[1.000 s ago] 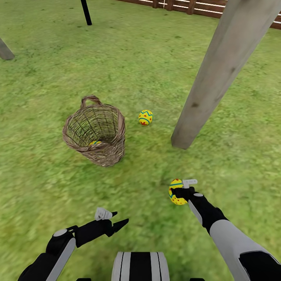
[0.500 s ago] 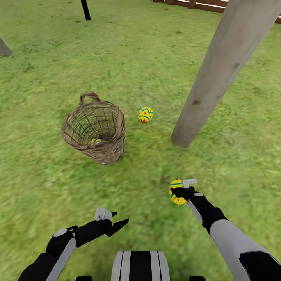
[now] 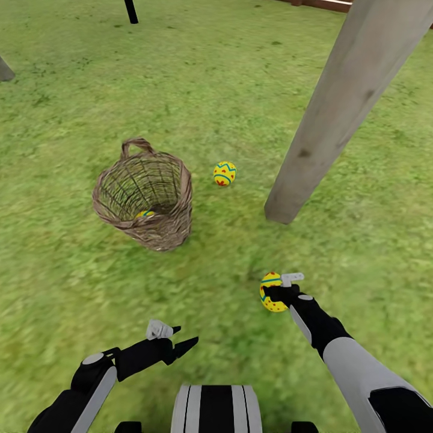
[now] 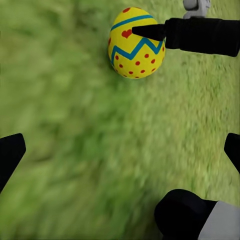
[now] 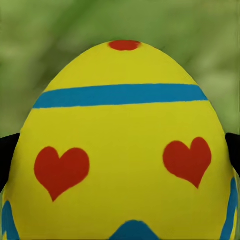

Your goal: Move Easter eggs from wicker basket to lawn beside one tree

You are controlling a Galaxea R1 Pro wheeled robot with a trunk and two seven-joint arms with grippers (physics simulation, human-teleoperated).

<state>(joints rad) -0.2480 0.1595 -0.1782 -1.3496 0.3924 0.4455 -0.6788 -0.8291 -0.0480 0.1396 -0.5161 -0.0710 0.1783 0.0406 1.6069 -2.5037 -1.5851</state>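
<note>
My right gripper is shut on a yellow Easter egg with blue bands and red hearts, held just above the lawn near the tree's base. The same egg fills the right wrist view and appears in the left wrist view. A second egg lies on the grass between the wicker basket and the tree trunk. A third egg rests inside the basket. My left gripper hangs open and empty low over the grass.
A thin black pole stands at the far back left, and a grey trunk base at the left edge. A strip of brown fence shows at the top right. Grass spreads open around the basket and tree.
The whole picture has drifted slightly upward, so the camera moved. Both arms hold the same pose, and the egg stays in the right gripper.
</note>
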